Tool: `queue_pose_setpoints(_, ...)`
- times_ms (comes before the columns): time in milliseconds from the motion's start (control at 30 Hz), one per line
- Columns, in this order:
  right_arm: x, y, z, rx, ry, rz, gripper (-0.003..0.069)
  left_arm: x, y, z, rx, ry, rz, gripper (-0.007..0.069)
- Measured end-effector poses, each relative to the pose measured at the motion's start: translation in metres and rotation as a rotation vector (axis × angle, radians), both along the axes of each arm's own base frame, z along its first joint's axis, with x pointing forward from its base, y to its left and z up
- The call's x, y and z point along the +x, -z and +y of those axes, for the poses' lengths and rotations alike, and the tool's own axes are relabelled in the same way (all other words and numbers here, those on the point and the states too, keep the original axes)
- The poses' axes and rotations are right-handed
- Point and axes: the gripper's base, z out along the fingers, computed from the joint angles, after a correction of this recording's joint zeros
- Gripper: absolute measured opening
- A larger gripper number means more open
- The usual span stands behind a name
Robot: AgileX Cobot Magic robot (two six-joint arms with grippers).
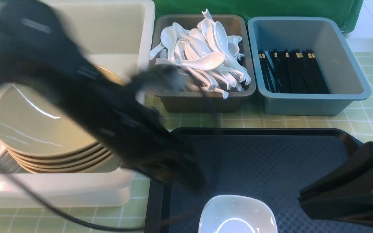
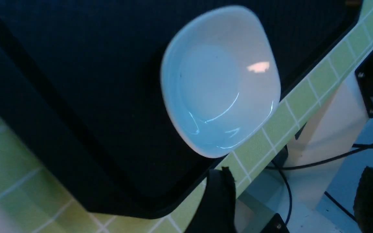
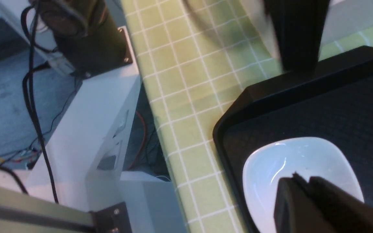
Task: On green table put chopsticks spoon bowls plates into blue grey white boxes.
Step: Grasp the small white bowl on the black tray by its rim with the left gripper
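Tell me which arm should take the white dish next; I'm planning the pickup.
Left, probably. The left gripper hangs over the black tray beside the white dish, jaws apart, and the white box stands to the robot's left. The right gripper is near but shut.

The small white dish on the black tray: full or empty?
Empty. The glossy white rounded-square dish shows only its bare shiny bottom.

White plate [image 1: 236, 215] upright, tan bowls [image 1: 34, 126] stacked in white box [image 1: 115, 26]
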Motion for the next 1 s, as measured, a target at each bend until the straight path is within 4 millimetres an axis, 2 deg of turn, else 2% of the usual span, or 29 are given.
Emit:
queue_pose_setpoints(100, 0.001, 0.0, 0.0, 0.002, 0.014, 0.003, 0.0064, 0.01, 0.034, -0.02, 0.049, -0.049, 0.091, 0.0483)
queue_pose_setpoints(133, 0.001, 0.0, 0.0, 0.002, 0.015, 0.002, 0.0064, 0.011, 0.036, -0.021, 0.051, -0.052, 0.097, 0.0483)
queue_pose_setpoints(167, 0.002, 0.0, -0.001, 0.001, 0.024, -0.007, 0.0068, 0.017, 0.052, -0.027, 0.072, -0.067, 0.125, 0.0483)
queue_pose_setpoints(200, 0.003, 0.0, -0.001, 0.001, 0.029, -0.015, 0.0069, 0.021, 0.06, -0.029, 0.083, -0.082, 0.135, 0.0483)
queue_pose_setpoints(433, 0.005, 0.0, -0.002, -0.019, 0.042, -0.042, 0.008, 0.034, 0.09, -0.035, 0.118, -0.122, 0.146, 0.0483)
queue_pose_setpoints(767, 0.005, 0.0, -0.002, -0.021, 0.043, -0.043, 0.0089, 0.04, 0.116, -0.047, 0.066, -0.041, 0.117, 0.0474)
queue_pose_setpoints(800, 0.005, 0.0, -0.002, -0.021, 0.043, -0.043, 0.0089, 0.04, 0.117, -0.048, 0.062, -0.04, 0.121, 0.0465)
queue_pose_setpoints(900, 0.005, 0.001, -0.003, -0.027, 0.043, -0.047, 0.009, 0.04, 0.125, -0.051, 0.045, -0.013, 0.133, 0.0373)
queue_pose_setpoints(1000, 0.006, 0.001, -0.003, -0.035, 0.044, -0.05, 0.0093, 0.04, 0.125, -0.052, 0.027, 0.005, 0.125, 0.0234)
